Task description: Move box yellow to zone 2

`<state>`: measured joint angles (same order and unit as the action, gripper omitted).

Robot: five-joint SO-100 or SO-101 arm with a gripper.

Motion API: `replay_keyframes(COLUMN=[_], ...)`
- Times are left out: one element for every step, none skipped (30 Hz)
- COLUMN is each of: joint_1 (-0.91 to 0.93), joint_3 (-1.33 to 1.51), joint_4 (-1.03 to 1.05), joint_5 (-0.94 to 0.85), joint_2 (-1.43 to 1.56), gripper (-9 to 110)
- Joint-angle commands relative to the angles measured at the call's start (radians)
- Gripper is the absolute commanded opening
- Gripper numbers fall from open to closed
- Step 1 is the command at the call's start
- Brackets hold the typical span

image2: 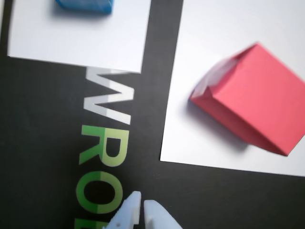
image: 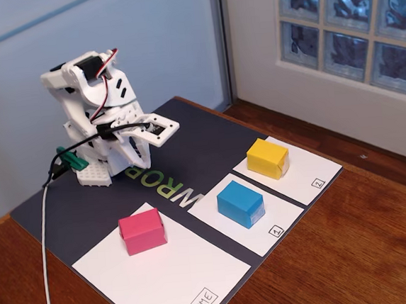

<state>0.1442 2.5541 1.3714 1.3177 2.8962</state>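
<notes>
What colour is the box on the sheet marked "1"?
Blue. The box shows best in the fixed view.

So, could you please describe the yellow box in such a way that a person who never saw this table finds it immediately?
In the fixed view, a dark mat on the wooden table carries three white sheets in a row. The sheet farthest right, zone 2, has a small boxed "2" in its corner, and the yellow box sits on it. Its neighbours are a blue box on sheet "1" and a pink box on "Home".
</notes>
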Motion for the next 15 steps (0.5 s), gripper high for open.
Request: replay_keyframes(joint_1=[0.006, 0.003, -0.003, -0.009, -0.017, -0.026, -0.037, -0.051, -0.064, -0.080, -0.097, -0.114, -0.127, -0.138, -0.147], joint_3=[0.049, 0.072, 0.095, 0.120, 0.146, 0.172, 0.192, 0.210, 0.227, 0.242, 0.258, 0.273, 0.285, 0.296, 0.307], joint_4=[0.005, 0.002, -0.005, -0.014, -0.023, -0.029, -0.035, -0.041, -0.048, -0.049, -0.049, -0.049, -0.049, -0.049, -0.049], joint_5=[-0.002, -0.002, 0.002, 0.002, 0.003, 0.005, 0.006, 0.011, 0.018, 0.028, 0.038, 0.051, 0.061, 0.069, 0.074], joint_2=[0.044, 0.060, 0.075, 0.094, 0.110, 0.126, 0.141, 0.156, 0.172, 0.193, 0.216, 0.239, 0.258, 0.270, 0.282], gripper=[-1, -1, -1, -1, -1, -1, -1, -1, -1, -1, -1, -1, -1, -1, -1])
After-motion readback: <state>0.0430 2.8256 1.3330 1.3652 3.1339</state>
